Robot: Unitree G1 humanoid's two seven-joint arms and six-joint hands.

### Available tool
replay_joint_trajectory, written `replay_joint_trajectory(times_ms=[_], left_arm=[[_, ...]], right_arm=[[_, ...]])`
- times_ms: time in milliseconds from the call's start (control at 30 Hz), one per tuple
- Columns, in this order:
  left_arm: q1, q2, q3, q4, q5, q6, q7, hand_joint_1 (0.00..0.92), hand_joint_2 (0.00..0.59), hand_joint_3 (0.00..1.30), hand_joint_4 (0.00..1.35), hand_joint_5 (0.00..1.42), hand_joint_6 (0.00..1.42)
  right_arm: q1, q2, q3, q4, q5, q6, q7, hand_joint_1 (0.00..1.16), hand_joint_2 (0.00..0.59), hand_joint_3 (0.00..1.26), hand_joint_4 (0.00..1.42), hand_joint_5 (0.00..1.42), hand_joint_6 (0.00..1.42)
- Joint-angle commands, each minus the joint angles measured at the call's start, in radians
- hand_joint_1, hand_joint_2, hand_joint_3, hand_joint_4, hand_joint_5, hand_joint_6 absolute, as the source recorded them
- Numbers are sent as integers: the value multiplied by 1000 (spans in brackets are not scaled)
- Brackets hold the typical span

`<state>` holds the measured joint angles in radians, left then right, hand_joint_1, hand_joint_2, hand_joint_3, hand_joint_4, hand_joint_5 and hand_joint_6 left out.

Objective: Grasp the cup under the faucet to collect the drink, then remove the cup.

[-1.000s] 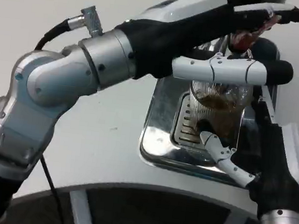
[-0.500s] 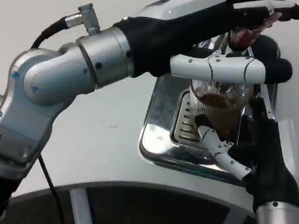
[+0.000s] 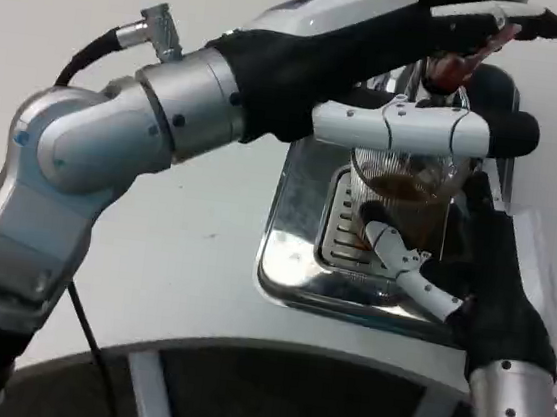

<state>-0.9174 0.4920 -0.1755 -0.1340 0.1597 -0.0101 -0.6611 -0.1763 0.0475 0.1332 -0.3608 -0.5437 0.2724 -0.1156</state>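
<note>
The cup (image 3: 405, 198) stands in the right half of the frame, on the slotted grate of a shiny metal drip tray (image 3: 288, 260). It is a clear ribbed cup, and you can see brown drink inside it, filling the lower part. The tray lies on the white worktop (image 3: 202, 260).

Your right hand (image 3: 471, 286) comes up from the lower right corner of the frame. Its black palm is at the right side of the cup and its white fingers (image 3: 407, 269) curl around the front of the cup, low on the wall, touching it. But this hand does not hold the cup yet.

Your left hand (image 3: 414, 78) reaches across the upper part of the frame from the left, above the cup. One white finger lies stretched out level just over the cup rim. The upper fingers press on a red lever (image 3: 456, 68) of the faucet at the top right. Whether they close around the lever or only rest on it, you cannot tell from this angle. The silver left forearm (image 3: 158, 119) covers the left middle of the frame.
</note>
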Motion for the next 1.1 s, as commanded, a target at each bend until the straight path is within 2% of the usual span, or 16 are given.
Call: replay_joint_trajectory(times_ms=[33,1100], left_arm=[[8,34,-25,8,21,-5,-42,0,120,140,61,121,144],[8,56,-56,-2,26,-18,-55,0,127,149,62,121,144]], right_arm=[[4,7,4,9,16,8,-11,653,262,8,24,75,81],[-20,16,27,51,42,12,-39,654,262,17,34,96,108]])
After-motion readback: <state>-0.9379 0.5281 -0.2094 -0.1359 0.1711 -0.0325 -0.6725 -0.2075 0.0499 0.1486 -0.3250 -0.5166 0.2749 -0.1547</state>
